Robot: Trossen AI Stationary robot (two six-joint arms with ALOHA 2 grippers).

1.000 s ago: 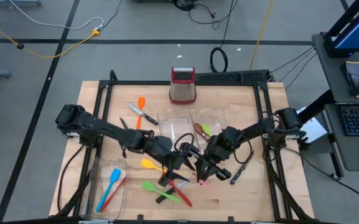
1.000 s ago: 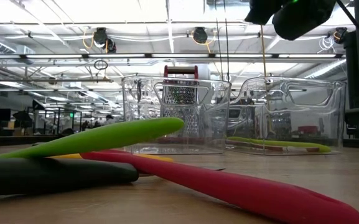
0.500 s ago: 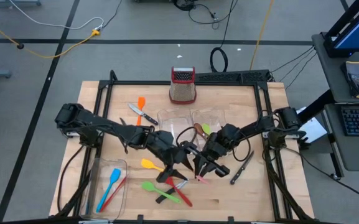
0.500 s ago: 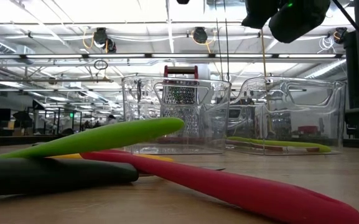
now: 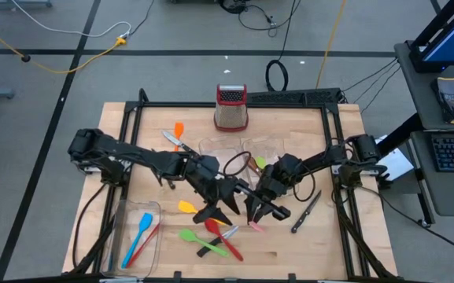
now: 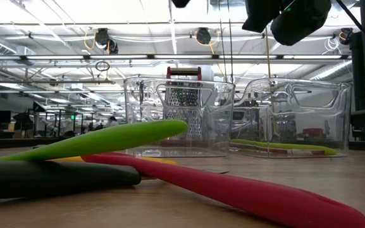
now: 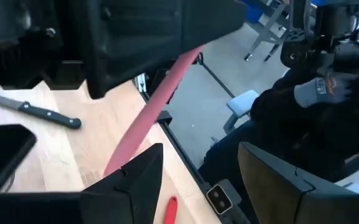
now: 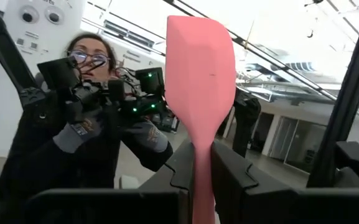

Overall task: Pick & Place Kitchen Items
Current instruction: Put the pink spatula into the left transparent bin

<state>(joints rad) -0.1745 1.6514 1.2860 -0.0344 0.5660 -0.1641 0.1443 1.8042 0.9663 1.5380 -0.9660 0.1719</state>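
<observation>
I have both arms crowded over the middle of the wooden worktop (image 5: 329, 244). My right claw (image 5: 256, 214) is clamped on a pink spatula (image 8: 199, 93); in its wrist view the smooth flat blade stands straight up between the two dark fingers (image 8: 232, 186), handle pinched low. From above, the pink tip (image 5: 255, 226) shows just under that claw, near the worktop's front half.

My left claw (image 5: 215, 208) sits just beside the right one, nearly touching it, fingers half open and holding nothing. Its wrist view shows the pink handle (image 7: 148, 115) slanting past its fingers, with a black-handled steel knife (image 7: 33, 111) lying flat on the wood beyond.

Open room is thin here. Directly below the claws lie a green spatula (image 5: 199, 237), a red spatula (image 5: 225, 242) and a dark utensil (image 5: 208, 248), overlapping; a yellow one (image 5: 189, 207) lies beside the left claw. Behind the claws stand two clear, hard-walled trays (image 5: 223, 153), the right-hand one (image 5: 264, 149) holding a green utensil (image 5: 261, 163). The boxy metal grater (image 5: 231, 108) with its red top stands beyond them by the far edge. An orange spatula (image 5: 179, 132) and a second knife (image 5: 176, 142) lie behind the left arm. To the right claw's outer side another knife (image 5: 306, 211) lies alone on bare wood. A third tray (image 5: 124, 216) at the left front corner holds blue (image 5: 142, 229) and red (image 5: 144, 242) pieces.

A person (image 8: 73, 137) shows beyond the worktop.
</observation>
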